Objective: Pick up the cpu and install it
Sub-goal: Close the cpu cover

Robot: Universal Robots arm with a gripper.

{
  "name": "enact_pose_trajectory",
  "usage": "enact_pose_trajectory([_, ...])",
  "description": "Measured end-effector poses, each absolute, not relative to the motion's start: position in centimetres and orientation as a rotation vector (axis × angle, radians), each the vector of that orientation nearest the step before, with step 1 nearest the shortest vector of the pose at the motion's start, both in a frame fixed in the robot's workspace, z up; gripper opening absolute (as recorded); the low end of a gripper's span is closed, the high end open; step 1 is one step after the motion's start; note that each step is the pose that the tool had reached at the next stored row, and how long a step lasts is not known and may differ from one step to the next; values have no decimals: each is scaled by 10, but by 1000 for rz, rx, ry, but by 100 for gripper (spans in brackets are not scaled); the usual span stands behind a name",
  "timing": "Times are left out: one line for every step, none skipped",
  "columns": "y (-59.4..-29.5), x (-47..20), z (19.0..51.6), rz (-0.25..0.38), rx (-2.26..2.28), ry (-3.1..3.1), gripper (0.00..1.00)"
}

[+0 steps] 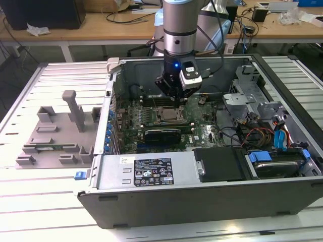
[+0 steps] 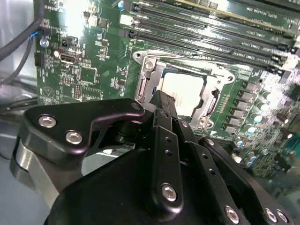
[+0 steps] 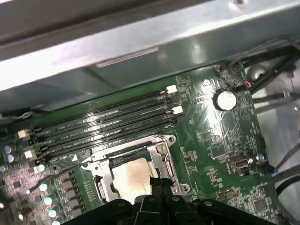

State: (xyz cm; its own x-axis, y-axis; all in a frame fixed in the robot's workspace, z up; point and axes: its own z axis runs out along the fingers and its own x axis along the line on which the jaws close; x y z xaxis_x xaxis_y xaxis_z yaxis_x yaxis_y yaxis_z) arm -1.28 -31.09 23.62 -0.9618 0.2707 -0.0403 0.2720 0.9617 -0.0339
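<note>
The cpu [image 3: 131,177] already lies in the socket [image 3: 161,157], mid-board — the gripper [image 3: 156,182] hovers just above it, fingers [image 2: 163,110] pressed together, pinching nothing.

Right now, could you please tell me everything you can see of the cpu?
The cpu is a small flat square with a pale, shiny metal top that glares under the light. It lies level inside the silver metal socket frame on the green motherboard, within the open computer case. In both wrist views the end effector covers part of one edge; whether it touches the cpu cannot be told.
</note>
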Motion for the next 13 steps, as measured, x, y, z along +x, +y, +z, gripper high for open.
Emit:
enact_pose_trajectory([-311, -13, 236, -60, 381, 3082, 11])
enact_pose_trajectory([-311, -13, 236, -59, 345, 3085, 11])
enact_pose_trajectory([-311, -13, 236, -59, 310, 3089, 11])
enact_pose_trajectory([-311, -13, 236, -59, 308, 3089, 11])
enact_pose_trajectory([-311, -13, 236, -59, 308, 3089, 11])
enact_pose_trajectory([-311, -13, 236, -59, 308, 3089, 11])
enact_pose_trajectory([-311, -13, 236, -58, 296, 3090, 11])
enact_pose_trajectory([-311, -13, 236, -58, 261, 3093, 11])
enact_pose_trajectory([-311, -13, 236, -57, 233, 3095, 11])
enact_pose_trajectory([-311, -13, 236, -57, 207, 3096, 11])
enact_pose_trajectory([-311, -13, 236, -56, 173, 3098, 11])
enact_pose_trajectory([-311, -13, 236, -56, 149, 3099, 11])
enact_pose_trajectory([-311, -13, 236, -55, 100, 3100, 11])
